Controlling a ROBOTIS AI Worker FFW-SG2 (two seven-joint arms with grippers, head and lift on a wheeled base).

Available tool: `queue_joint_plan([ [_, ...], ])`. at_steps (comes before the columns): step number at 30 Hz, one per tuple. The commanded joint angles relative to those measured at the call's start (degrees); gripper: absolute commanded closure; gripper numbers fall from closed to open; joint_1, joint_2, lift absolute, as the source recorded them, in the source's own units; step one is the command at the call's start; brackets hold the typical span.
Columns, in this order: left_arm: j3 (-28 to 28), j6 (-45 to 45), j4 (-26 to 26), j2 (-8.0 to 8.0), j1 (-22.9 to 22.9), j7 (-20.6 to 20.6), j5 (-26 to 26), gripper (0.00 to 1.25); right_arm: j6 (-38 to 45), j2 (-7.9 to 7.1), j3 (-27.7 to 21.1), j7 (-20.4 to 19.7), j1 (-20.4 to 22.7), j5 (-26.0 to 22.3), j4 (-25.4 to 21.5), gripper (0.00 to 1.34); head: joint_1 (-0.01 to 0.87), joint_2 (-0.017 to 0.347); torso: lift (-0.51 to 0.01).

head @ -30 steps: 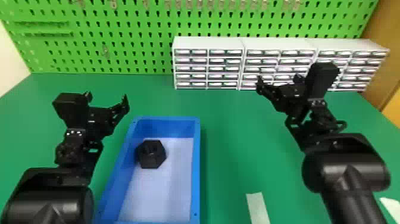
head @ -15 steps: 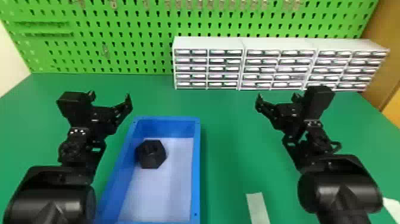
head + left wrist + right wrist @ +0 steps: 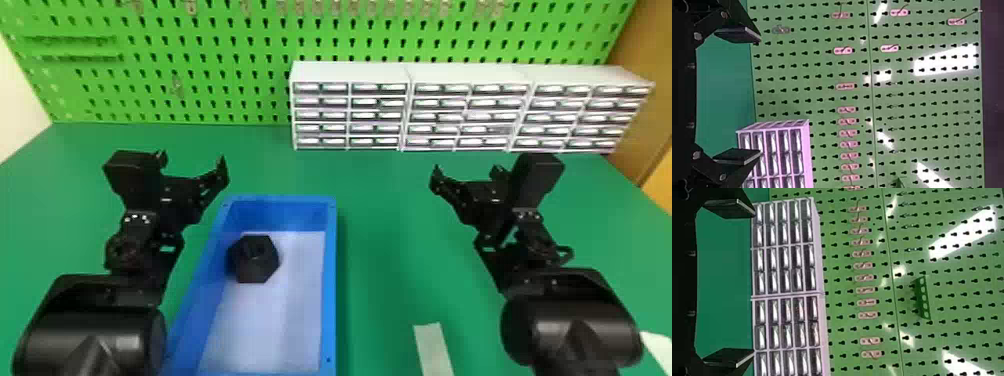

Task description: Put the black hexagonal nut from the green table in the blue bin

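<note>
The left pincer [image 3: 192,162], at the blue bin's [image 3: 330,275] 11 o'clock, and the right pincer [image 3: 466,172], at its 2 o'clock, are both spread wide and empty. The black hexagonal nut [image 3: 255,272] lies inside the bin, toward 11 o'clock.

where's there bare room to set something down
The green table between the blue bin and the right arm, beyond the pale strip; also the bin's floor, nearer than the black nut. Crowded: left of the bin, where the left arm hangs.
</note>
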Motion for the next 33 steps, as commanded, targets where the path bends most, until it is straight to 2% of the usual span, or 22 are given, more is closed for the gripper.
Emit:
queue_joint_plan([
  [1,0.0,0.0,0.0,0.0,0.1,0.0,0.0,0.24,0.2,-0.06,0.1,0.0,0.0,0.1,0.0,0.07,0.686,0.052,-0.097],
  [33,-0.6,0.3,0.0,0.0,-0.2,0.0,-0.1,0.24,0.2,-0.14,0.8,0.0,0.0,-0.1,0.1,0.07,0.686,0.052,-0.097],
])
